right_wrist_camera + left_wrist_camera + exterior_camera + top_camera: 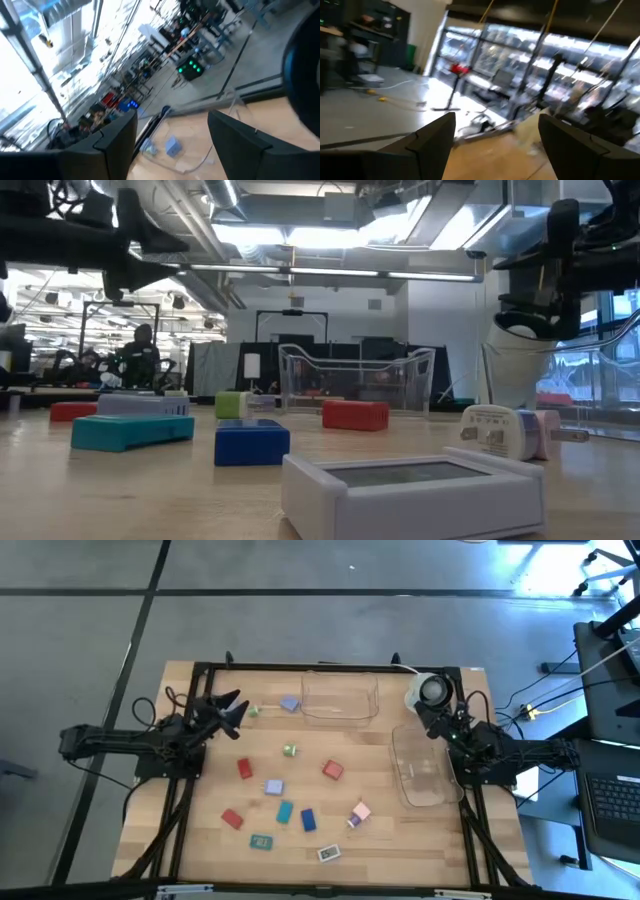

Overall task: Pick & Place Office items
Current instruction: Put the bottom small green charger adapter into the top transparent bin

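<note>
The office items [285,780] lie scattered over the wooden desk [200,830], none of them between either pair of fingers. The left gripper [233,708] hangs over the desk's far left part with its fingers [432,140] spread apart and nothing between them; just past their tips lie a small green piece [253,711] and a lavender block [290,704], and the rest of the pieces sit nearer the desk's front than those fingers, among them a red block [244,768], a green-and-white piece [290,750], a second red block [332,770], a teal block [285,811], a blue block [308,819], a pink-and-white piece [360,813] and a white flat piece [329,853] by the front edge. The right gripper [428,718] is raised at the far right, its fingers [117,137] also parted and empty, just beside a round white-and-black object [430,691]. One clear tub [340,698] stands between the two grippers at the back of the desk; a second clear tub [425,765] sits close below the right fingers, toward the front. Every office item is well apart from the right fingers, the nearest being the second red block and the pink-and-white piece.
</note>
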Robot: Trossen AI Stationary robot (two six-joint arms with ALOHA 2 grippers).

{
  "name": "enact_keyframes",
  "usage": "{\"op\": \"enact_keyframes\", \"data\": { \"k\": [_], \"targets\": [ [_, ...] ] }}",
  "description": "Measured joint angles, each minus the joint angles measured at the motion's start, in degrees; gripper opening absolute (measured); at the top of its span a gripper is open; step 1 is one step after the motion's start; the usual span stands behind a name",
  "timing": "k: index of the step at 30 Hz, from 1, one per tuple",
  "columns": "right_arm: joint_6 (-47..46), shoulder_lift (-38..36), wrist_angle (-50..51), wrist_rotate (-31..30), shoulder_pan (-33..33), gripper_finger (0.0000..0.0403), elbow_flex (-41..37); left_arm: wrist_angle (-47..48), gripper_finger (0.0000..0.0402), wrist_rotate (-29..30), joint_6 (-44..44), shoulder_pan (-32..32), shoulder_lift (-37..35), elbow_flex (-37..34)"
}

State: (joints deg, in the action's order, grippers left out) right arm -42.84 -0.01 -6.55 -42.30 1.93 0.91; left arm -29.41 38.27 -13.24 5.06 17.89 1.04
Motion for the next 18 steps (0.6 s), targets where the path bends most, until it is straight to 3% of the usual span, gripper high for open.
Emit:
{"op": "enact_keyframes", "data": {
  "k": [10, 18],
  "targets": [
    [1.28, 0.00, -3.10, -0.36, 0.00, 0.0246, 0.00, 17.01, 0.0281, -4.36, 4.01, 0.00, 12.89, 10.78],
    [1.21, 0.00, -3.25, -0.60, -0.02, 0.0246, 0.00, 18.97, 0.0281, -17.72, 3.52, -0.09, 28.81, 19.17]
  ]
}}
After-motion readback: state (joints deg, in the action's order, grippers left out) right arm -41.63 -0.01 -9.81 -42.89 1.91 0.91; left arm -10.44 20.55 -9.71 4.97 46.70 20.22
